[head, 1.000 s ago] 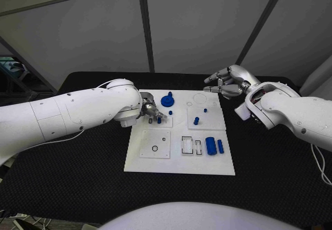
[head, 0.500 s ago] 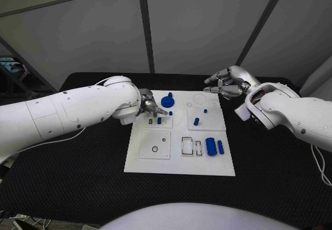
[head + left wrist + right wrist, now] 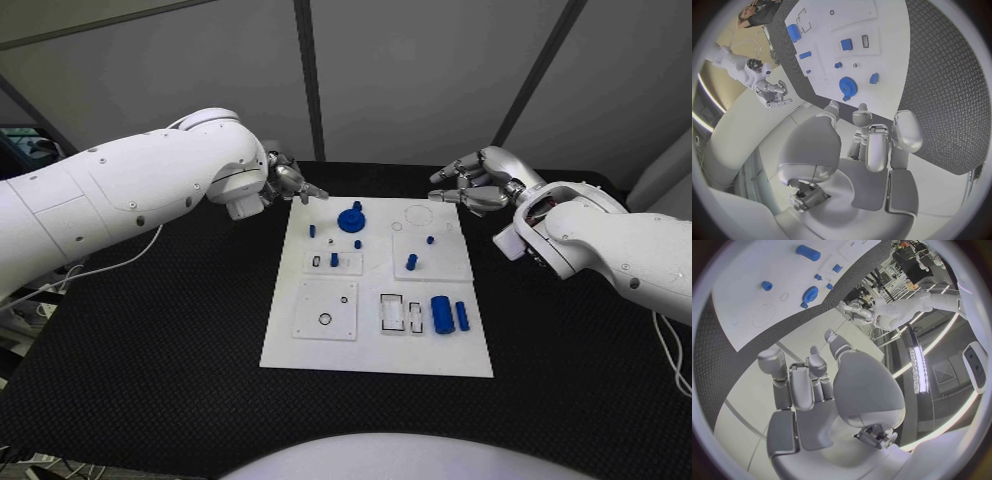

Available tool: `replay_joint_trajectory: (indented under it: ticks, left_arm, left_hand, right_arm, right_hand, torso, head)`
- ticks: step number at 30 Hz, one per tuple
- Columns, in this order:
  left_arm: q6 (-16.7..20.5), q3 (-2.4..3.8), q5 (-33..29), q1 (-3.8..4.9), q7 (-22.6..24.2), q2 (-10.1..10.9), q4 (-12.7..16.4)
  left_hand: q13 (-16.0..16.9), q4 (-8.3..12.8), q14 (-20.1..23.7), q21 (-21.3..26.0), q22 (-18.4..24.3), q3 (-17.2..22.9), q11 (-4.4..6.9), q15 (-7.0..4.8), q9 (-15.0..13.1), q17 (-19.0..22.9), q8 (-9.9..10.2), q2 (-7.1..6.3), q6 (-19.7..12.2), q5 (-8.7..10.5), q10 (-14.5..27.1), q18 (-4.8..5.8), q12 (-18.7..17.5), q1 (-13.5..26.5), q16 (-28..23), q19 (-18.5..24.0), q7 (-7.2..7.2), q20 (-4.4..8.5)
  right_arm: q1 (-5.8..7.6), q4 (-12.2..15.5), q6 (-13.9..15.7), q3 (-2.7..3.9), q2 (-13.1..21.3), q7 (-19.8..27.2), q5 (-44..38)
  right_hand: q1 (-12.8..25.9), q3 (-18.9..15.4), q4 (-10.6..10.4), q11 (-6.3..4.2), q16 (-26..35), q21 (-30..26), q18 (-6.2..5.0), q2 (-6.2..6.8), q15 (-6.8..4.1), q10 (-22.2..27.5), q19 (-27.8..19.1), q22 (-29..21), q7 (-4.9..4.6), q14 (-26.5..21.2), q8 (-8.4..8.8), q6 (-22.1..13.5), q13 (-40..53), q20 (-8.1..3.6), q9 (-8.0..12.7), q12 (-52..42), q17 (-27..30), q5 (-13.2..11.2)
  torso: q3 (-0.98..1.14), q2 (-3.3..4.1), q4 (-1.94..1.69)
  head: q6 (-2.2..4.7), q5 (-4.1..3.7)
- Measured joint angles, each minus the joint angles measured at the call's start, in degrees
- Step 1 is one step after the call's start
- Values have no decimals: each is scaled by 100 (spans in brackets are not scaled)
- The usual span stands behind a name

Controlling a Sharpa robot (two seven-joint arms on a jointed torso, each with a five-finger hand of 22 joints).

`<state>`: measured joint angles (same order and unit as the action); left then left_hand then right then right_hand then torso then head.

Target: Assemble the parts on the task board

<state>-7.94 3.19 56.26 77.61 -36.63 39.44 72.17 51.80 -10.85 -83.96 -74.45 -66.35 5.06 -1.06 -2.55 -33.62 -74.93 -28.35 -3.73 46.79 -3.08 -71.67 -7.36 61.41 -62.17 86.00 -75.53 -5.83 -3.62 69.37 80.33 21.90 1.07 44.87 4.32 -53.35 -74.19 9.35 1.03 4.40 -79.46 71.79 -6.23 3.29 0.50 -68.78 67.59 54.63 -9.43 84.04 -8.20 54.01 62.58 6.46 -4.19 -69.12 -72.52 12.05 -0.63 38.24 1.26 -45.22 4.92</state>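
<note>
The task board (image 3: 378,340) lies flat in the middle of the black counter (image 3: 159,350) in the head view, its long side running away from the robot. On it, a blue gear (image 3: 351,221) sits near the far edge, with a small blue peg (image 3: 312,230) to its left and another small peg (image 3: 335,259) standing in the raised square plate (image 3: 325,309) area below it. A short blue pin (image 3: 411,262) rests on the right-hand plate, and a thick blue cylinder (image 3: 441,309) lies beside a thinner blue bar (image 3: 462,316) toward the near right of the board. The left hand (image 3: 289,182) hovers off the board's far left corner, fingers curled in, nothing in them. The right hand (image 3: 476,183) hangs beyond the far right corner, fingers loosely bent and apart, holding nothing.

In the left wrist view, the left hand (image 3: 870,145) has its fingers drawn in together with no part between them; the board (image 3: 898,75) lies beyond the fingertips, with the gear (image 3: 847,86) nearest and the cylinder (image 3: 793,32) at the far end. The right hand (image 3: 773,92) shows at a distance.

In the right wrist view, the right hand (image 3: 807,385) is empty, fingers parted and slightly bent. The board (image 3: 742,300) lies beyond it, the gear (image 3: 809,293) close to its edge and the cylinder (image 3: 809,252) farther off. The left hand (image 3: 853,311) shows past the board's edge.
</note>
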Motion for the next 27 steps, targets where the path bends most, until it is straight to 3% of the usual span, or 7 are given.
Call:
replay_joint_trajectory:
  ticks: [6,14,22,27]
  left_arm:
    - [-261,-108,-52,15,-5,-304,-516]
    - [-560,-232,4,-50,-5,-596,-1075]
    - [-734,-282,127,-175,3,-755,-1350]
    - [-772,-284,184,-192,19,-803,-1408]
  left_hand:
    - [0,-69,0,0,-42,-161,0,0,211,0,35,58,145,0,0,-1,36,-58,0,-20,21,-20]
    - [29,-135,0,0,-113,-321,0,0,350,0,35,58,295,0,0,-1,90,-58,0,-40,54,-40]
    - [68,-158,0,-47,-155,-344,23,0,383,0,11,88,312,0,-23,0,138,-88,0,-83,65,-36]
    - [83,-179,0,-50,-183,-365,24,0,404,0,11,88,318,0,-24,1,138,-88,22,-84,72,-38]
  right_arm:
    - [0,-5,0,0,-23,0,0]
    - [0,-6,0,0,-27,2,0]
    - [0,-4,0,0,-42,5,0]
    - [0,-6,0,0,-52,6,0]
  right_hand:
    - [0,0,0,0,0,0,0,0,0,0,0,0,0,0,0,0,0,0,0,0,0,0]
    - [0,0,0,0,22,0,0,0,0,0,0,0,0,0,-25,0,-9,0,0,0,3,0]
    - [0,0,0,0,27,0,0,0,0,0,0,1,0,0,-24,0,-14,0,0,0,6,0]
    - [0,0,0,0,27,0,0,0,0,0,0,1,0,0,-24,0,-14,0,0,0,6,0]
  torso:
    - [-7,14,12]
    - [-7,14,14]
    - [-8,14,14]
    - [-7,10,14]
  head:
    - [19,15]
    - [7,29]
    - [6,43]
    - [4,55]
